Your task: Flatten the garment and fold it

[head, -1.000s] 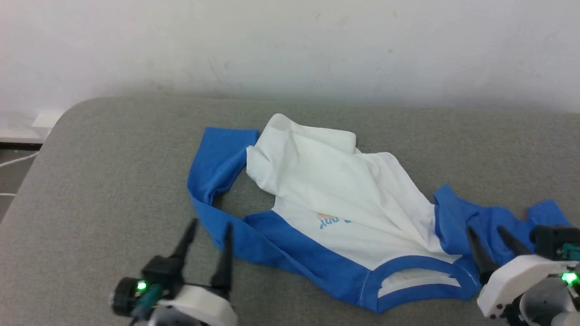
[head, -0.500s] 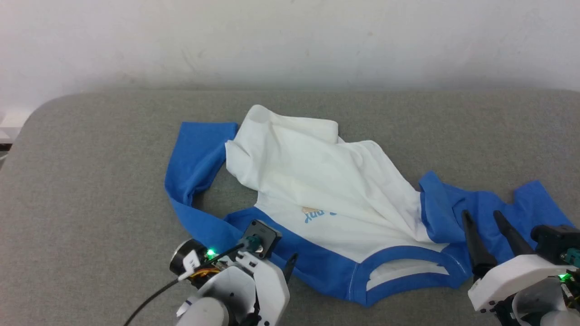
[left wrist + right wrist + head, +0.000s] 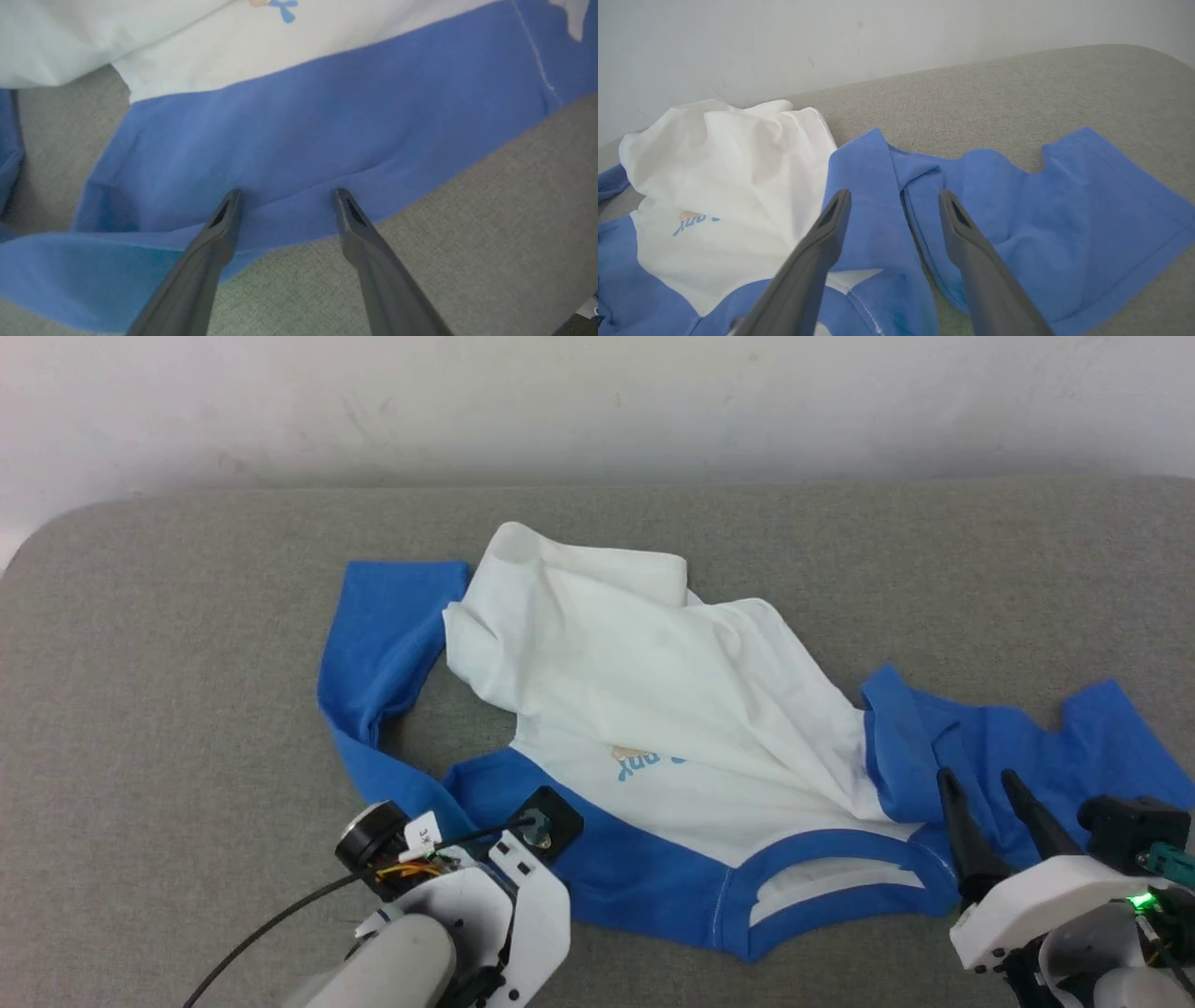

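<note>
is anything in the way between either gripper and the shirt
Nothing visible is. The left gripper is open with its fingertips right at a blue sleeve of the garment. The right gripper is open over the other blue sleeve, with no object between.

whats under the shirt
Grey padded surface shows all around the shirt and in the gap inside its curled sleeve. Anything beneath the cloth itself is covered.
</note>
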Robot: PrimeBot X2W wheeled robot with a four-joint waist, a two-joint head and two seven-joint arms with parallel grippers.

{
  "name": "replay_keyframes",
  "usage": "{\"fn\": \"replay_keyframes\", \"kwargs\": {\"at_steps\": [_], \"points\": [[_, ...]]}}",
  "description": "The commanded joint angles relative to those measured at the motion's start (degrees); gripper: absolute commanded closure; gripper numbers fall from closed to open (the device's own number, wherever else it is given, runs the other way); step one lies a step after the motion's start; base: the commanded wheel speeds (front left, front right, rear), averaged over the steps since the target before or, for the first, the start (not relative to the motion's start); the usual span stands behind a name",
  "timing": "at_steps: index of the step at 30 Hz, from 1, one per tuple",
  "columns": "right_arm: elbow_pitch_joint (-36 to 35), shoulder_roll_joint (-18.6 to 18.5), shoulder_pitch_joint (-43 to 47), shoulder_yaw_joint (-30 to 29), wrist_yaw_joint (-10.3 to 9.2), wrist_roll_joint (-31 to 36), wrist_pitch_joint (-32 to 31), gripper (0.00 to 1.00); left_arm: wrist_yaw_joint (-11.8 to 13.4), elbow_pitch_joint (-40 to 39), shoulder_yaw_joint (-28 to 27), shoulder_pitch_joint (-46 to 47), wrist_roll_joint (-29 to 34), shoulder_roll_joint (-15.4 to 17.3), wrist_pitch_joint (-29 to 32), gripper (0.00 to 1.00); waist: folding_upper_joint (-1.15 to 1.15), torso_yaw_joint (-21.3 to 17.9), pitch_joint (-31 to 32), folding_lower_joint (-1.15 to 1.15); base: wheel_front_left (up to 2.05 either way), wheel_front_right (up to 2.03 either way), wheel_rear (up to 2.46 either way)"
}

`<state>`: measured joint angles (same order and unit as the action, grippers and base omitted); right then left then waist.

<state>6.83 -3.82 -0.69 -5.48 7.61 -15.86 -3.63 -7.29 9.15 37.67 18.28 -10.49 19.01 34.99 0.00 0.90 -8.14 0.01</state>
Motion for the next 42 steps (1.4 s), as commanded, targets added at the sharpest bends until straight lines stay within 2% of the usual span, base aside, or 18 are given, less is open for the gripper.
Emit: {"fn": "replay_keyframes", "kwargs": {"at_steps": [1, 6, 7, 8, 13, 23, 27, 30, 31, 36, 42], "points": [[0.25, 0.12, -0.77, -0.03, -0.12, -0.26, 0.42, 0.0, -0.19, 0.57, 0.58, 0.85, -0.55, 0.53, 0.67, 0.0, 0.0, 0.19, -0.27, -0.01, 0.0, 0.0, 0.0], [0.68, 0.23, -1.68, 0.4, -0.12, -0.18, 0.66, 0.0, -0.19, 2.66, 1.87, 1.53, -2.64, 1.48, 2.59, 0.0, 0.0, 0.27, -1.43, -0.01, 0.0, 0.0, 0.0], [0.72, 0.25, -1.82, 0.52, -0.12, -0.21, 0.69, 0.0, -0.19, 3.15, 2.08, 1.47, -3.26, 1.46, 2.94, 0.6, 0.0, 0.32, -1.59, -0.01, 0.0, 0.0, 0.0], [0.78, 0.26, -1.9, 0.67, -0.12, -0.22, 0.67, 0.0, -0.19, 3.56, 2.12, 1.39, -3.77, 1.5, 3.19, 1.0, 0.0, 0.38, -1.72, -0.01, 0.0, 0.0, 0.0], [1.35, 0.16, -1.45, 0.43, -0.12, -0.05, 0.92, 0.0, 0.93, 3.61, 0.83, 1.06, -4.81, 1.53, 0.28, 1.0, 0.0, 1.38, -0.91, -0.01, 0.0, 0.0, 0.0], [1.97, 0.12, 1.11, 0.22, -0.12, 0.45, 0.07, 0.0, 8.36, -1.57, -5.67, -4.3, -5.66, 2.53, -15.86, 1.0, 0.0, 6.27, 4.3, -0.01, 0.0, 0.0, 0.0], [2.15, 0.21, 2.01, 0.7, -0.12, 0.38, -0.63, 0.0, 9.86, -1.67, -6.52, -9.48, -7.57, 2.58, -18.19, 1.0, 0.0, 8.18, 5.47, -0.01, 0.0, 0.0, 0.0], [2.41, 0.28, 2.6, 1.23, -0.12, 0.28, -1.11, 0.0, 10.07, -0.45, -6.37, -12.51, -8.89, 1.81, -20.34, 1.0, 0.0, 9.26, 6.1, -0.01, 0.0, 0.0, 0.0], [2.45, 0.3, 2.76, 1.31, -0.12, 0.24, -1.21, 0.0, 10.2, 0.3, -6.3, -12.99, -8.85, 1.61, -21.4, 0.0, 0.0, 9.51, 6.25, -0.01, 0.0, 0.0, 0.0], [2.34, 0.26, 2.98, 1.68, -0.12, 0.65, -1.78, 0.0, 11.01, 3.09, -7.05, -13.23, -8.71, 0.3, -28.23, 0.0, 0.0, 9.75, 6.44, -0.01, 0.0, 0.0, 0.0], [1.57, 0.1, 3.73, 1.1, -0.12, 1.29, -1.88, 0.0, 13.0, 1.98, -10.14, -13.56, -10.88, -1.6, -34.47, 0.0, 0.0, 8.95, 6.93, -0.01, 0.0, 0.0, 0.0]]}}
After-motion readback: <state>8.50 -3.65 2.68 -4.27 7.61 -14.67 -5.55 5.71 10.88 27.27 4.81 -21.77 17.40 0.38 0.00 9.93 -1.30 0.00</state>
